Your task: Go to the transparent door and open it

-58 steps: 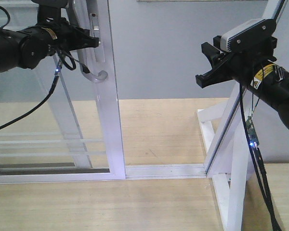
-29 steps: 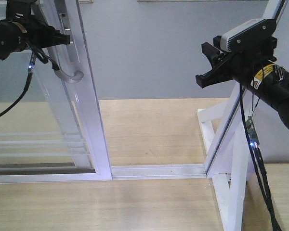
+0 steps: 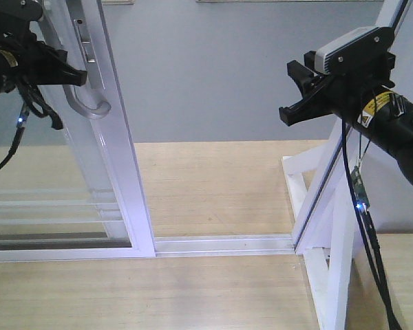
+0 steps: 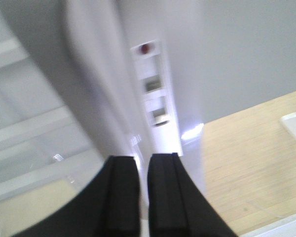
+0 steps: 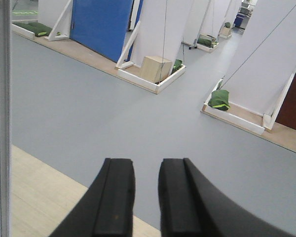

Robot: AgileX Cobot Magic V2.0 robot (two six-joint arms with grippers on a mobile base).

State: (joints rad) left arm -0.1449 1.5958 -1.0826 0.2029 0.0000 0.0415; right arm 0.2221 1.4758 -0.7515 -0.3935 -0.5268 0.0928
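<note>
I have slid the door (image 3: 113, 137) open. Its white frame is standing at the left of the front view, with a wide gap of bare track (image 3: 224, 244) lying between it and the slanted post (image 3: 330, 165) at the right, so I judge the opening largely made.

My left hand (image 3: 72, 72) is reaching in from the left edge, its tip near the curved grey handle (image 3: 89, 103), just beside the frame's edge. In the left wrist view my two black fingers (image 4: 121, 197) are lying close together with only a thin slit between them, pointing at the lock plate (image 4: 155, 98) on the frame. The handle itself is not showing between them there, and the frame is blurred. I am not pinching the handle, but I cannot tell whether I am hooking and pushing against it.

My right hand (image 5: 143, 197) is hanging well apart from the door, up by the post, holding nothing. Its fingers (image 5: 175, 197) are nearly together, facing grey floor (image 5: 113, 108) and far partitions.

The next move, as I judge it, calls for drawing my left hand back from the door, leaving the panel where it is. If my tip is on the curved bar at all, the risk I see is its slipping off.
</note>
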